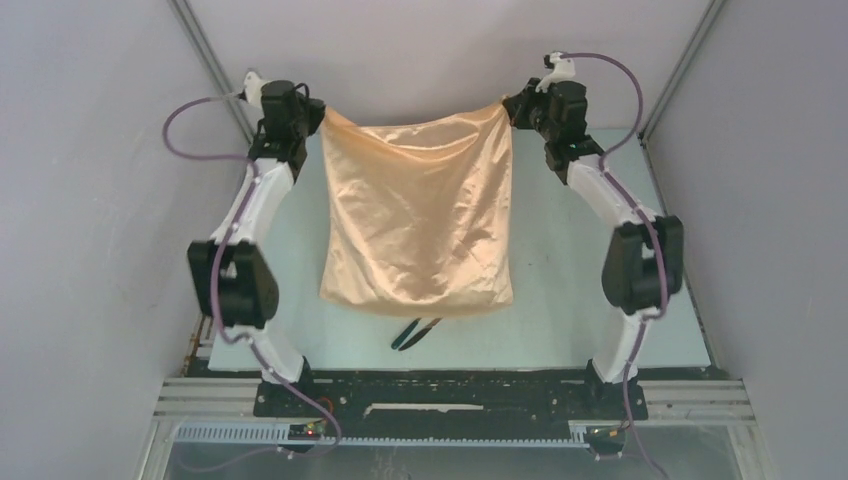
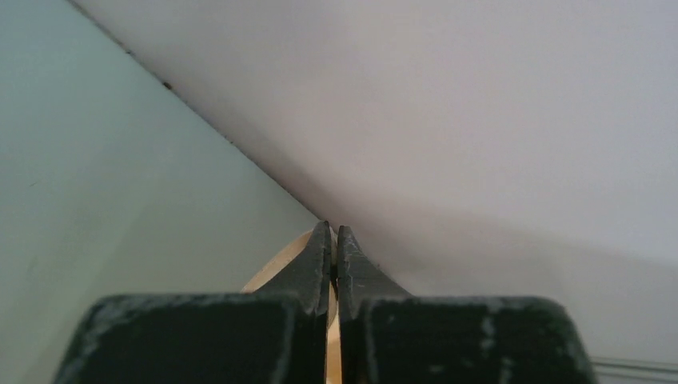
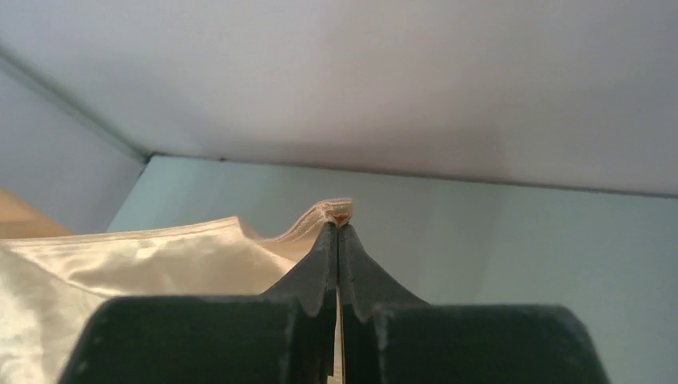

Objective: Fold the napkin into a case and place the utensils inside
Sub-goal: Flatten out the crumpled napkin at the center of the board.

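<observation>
The peach-tan napkin (image 1: 418,215) hangs stretched between my two grippers above the table, its lower edge drooping toward the front. My left gripper (image 1: 318,115) is shut on the napkin's far left corner; the cloth shows between its jaws in the left wrist view (image 2: 276,264). My right gripper (image 1: 508,108) is shut on the far right corner, and the napkin (image 3: 160,260) bunches at its fingertips in the right wrist view. The utensils (image 1: 415,333) lie on the table just below the napkin's lower edge, partly hidden by it; only dark handles show. No folded case is in view.
The pale green table (image 1: 580,290) has grey walls behind it and at both sides. A black frame rail (image 1: 450,390) runs along the near edge by the arm bases.
</observation>
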Motion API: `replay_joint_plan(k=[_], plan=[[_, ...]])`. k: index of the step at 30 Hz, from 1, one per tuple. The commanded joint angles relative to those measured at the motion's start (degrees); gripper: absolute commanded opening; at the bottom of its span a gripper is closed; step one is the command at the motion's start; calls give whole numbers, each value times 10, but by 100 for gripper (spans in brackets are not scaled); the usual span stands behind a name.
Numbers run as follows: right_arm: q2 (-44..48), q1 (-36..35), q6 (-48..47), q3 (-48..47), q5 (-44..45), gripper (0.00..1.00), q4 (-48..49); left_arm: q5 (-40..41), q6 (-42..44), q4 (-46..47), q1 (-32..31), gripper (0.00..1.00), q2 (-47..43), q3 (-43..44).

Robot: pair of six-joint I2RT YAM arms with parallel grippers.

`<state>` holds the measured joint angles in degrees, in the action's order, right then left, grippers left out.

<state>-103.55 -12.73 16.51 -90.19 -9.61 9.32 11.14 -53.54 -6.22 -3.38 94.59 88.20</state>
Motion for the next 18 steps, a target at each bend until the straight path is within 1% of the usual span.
replay_joint_plan(k=[1,3,4,5,6,7,8,9,10,11,13,15,17,18], plan=[[-144,43,23,-149,-25,0,45,-65,20,46,24,0,182,172],[-222,56,24,-231,-44,0,22,-90,7,31,31,0,277,270],[-263,61,27,-276,-52,2,13,-101,-5,10,32,0,328,329],[-298,67,25,-317,-62,12,-13,-124,-21,-14,49,5,376,387],[-326,70,21,-355,-57,39,-39,-145,-30,-20,55,17,413,430],[-352,71,13,-396,-39,65,-77,-151,-31,-33,61,36,443,468],[-378,70,0,-447,-13,91,-140,-138,-30,-63,62,57,458,494],[-399,73,-22,-508,3,96,-205,-125,-17,-85,65,72,459,504],[-406,75,-41,-539,11,97,-251,-118,3,-97,65,80,448,498],[-395,77,-50,-534,23,98,-276,-106,25,-113,64,83,428,483],[-336,84,-44,-459,39,100,-293,-84,60,-122,61,89,362,403],[-260,88,-36,-351,50,99,-299,-72,89,-109,58,99,280,300],[-185,85,-25,-234,63,100,-293,-60,117,-105,54,100,205,205],[-160,84,-10,-195,69,100,-305,-60,128,-105,52,100,172,146]])
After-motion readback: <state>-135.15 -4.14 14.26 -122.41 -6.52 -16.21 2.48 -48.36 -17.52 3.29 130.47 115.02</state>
